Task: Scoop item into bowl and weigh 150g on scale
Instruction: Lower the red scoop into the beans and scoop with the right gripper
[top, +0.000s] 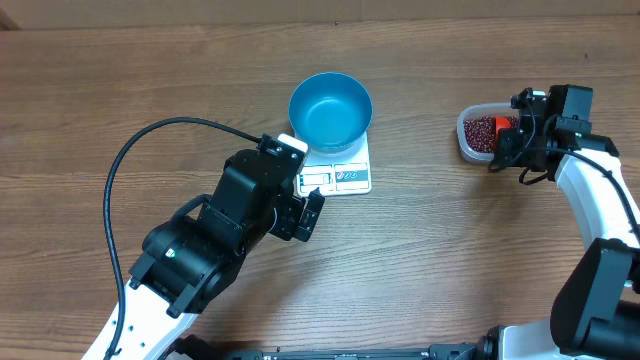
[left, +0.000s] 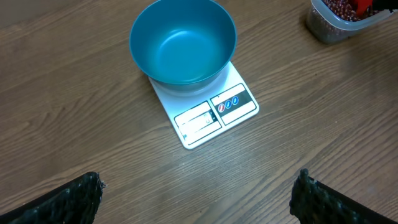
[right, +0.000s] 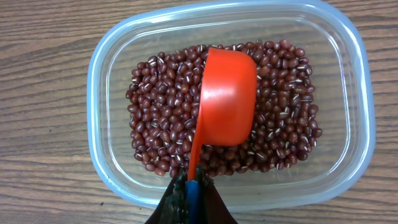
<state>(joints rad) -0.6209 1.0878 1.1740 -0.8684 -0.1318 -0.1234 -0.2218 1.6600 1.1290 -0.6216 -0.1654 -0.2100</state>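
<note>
The blue bowl (top: 330, 108) (left: 183, 43) stands empty on the white scale (top: 340, 180) (left: 217, 113), whose display and label panel face my left arm. My left gripper (top: 310, 215) (left: 199, 186) hovers over bare table just in front of the scale, open wide with nothing between its fingers. Far right, red-brown beans (right: 161, 112) (top: 480, 130) fill a clear tub (right: 99, 74) (top: 466, 140). My right gripper (right: 194, 190) (top: 505, 145) is shut on the handle of an orange scoop (right: 227, 106) (top: 502, 124). The scoop's cup rests on the beans, its rounded back toward the wrist camera.
Wooden tabletop all round. A black cable (top: 130, 160) loops from the left arm across the left half of the table. The tub (left: 336, 25) sits right of the scale with a gap of bare wood between them.
</note>
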